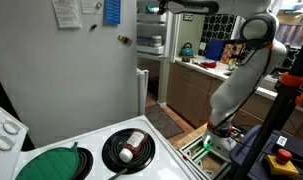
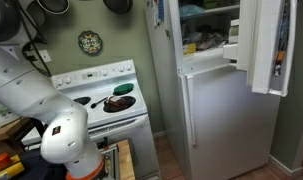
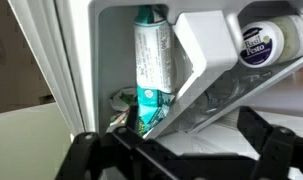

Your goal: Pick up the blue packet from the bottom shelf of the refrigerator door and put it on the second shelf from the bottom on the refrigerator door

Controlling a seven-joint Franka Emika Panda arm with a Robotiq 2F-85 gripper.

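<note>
In the wrist view a teal-blue and white packet lies on its side in a clear bin of the white refrigerator door. My gripper is open and empty, with its dark fingers low in the frame, just in front of and below the packet. A slanted clear shelf rail crosses in front of the packet's lower part. In an exterior view the door hangs open at the upper right of the pale-grey refrigerator. In an exterior view my arm reaches up and across the top of the frame; the gripper is hard to make out there.
A jar with a white labelled lid sits in the bin to the right of the packet. A white stove with a bottle on it stands beside the refrigerator's side wall. A kitchen counter with items lies behind.
</note>
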